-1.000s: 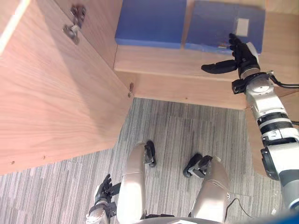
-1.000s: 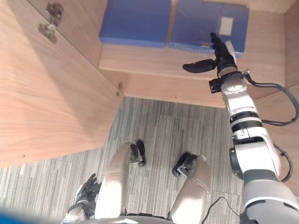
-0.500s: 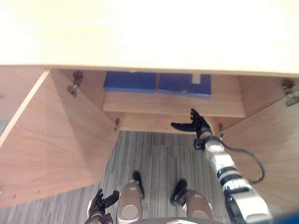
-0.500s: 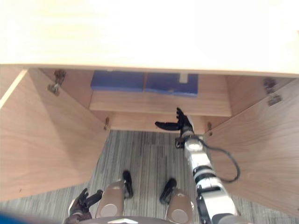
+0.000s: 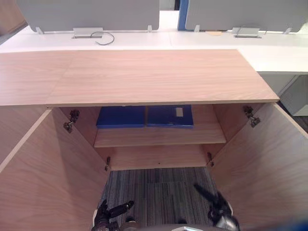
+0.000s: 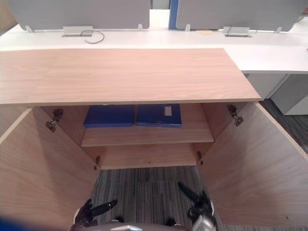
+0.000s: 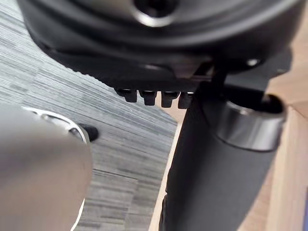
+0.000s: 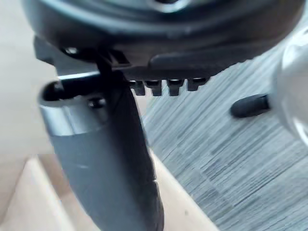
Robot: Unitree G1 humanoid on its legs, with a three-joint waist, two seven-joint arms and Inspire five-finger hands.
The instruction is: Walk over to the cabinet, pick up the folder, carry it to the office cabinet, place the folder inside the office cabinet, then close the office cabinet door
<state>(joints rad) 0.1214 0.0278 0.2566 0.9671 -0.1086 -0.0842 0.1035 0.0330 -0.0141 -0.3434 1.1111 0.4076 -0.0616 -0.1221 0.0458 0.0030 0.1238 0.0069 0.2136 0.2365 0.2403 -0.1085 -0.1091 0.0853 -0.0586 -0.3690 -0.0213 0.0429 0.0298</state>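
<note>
Grey striped carpet [image 5: 159, 195]; white desk [image 5: 281, 57] with grey partition screens [image 5: 91, 14] behind.

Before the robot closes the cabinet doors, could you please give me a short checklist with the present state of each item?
1. Labelled folder lies flat on the shelf, beside the other folder: ok.
2. Folders clear of the shelf's front edge: ok.
3. Left hand open, holding nothing: ok.
4. Right hand open, holding nothing: ok.
5. Left door and right door shut: not ok, both stand wide open.
6. A door within a hand's reach: ok.
</note>
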